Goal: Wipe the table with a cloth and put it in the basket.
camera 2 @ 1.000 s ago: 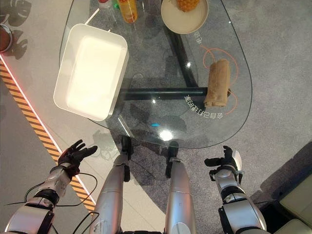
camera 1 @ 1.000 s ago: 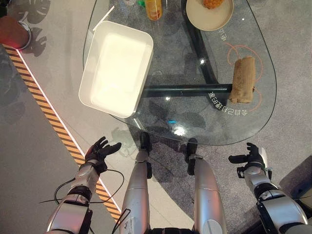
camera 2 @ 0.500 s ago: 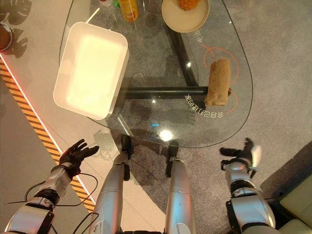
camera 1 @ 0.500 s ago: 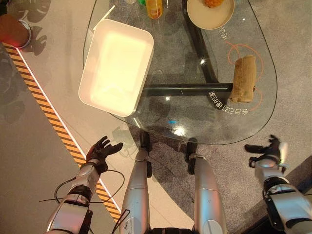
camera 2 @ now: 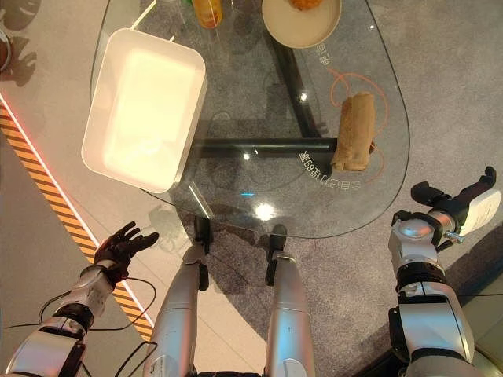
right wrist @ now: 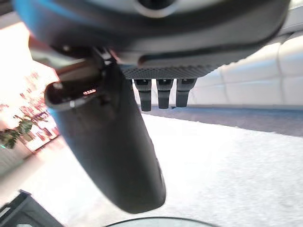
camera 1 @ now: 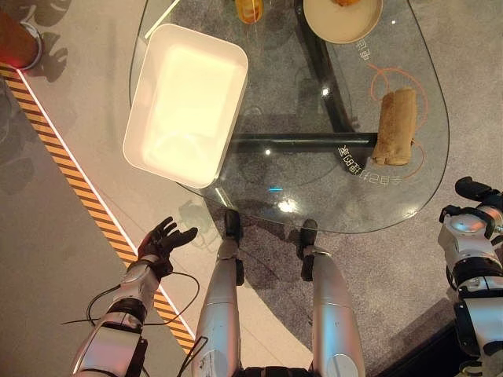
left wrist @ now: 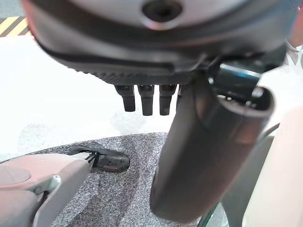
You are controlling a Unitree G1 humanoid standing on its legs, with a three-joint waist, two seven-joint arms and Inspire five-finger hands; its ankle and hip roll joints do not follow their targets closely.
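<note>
A rolled tan cloth (camera 1: 394, 126) lies on the right part of the glass table (camera 1: 314, 196), inside an orange ring mark. The white rectangular basket (camera 1: 185, 102) sits on the table's left side. My right hand (camera 2: 456, 206) is raised beside the table's right edge, off the glass, fingers straight and holding nothing; its wrist view shows the thumb (right wrist: 113, 146) and straight fingers (right wrist: 161, 92) over carpet. My left hand (camera 1: 161, 240) hangs low over the floor, below the table's near-left edge, open and holding nothing, its thumb (left wrist: 203, 156) extended.
A cream bowl (camera 1: 343, 16) with orange food stands at the table's far edge, an orange bottle (camera 1: 248, 9) beside it. A striped orange-black line (camera 1: 71, 177) runs across the floor at left. A black table frame (camera 1: 314, 141) shows under the glass.
My right hand has swung out to the right and risen toward the table's right edge. The left hand has stayed put. The view shifted slightly.
</note>
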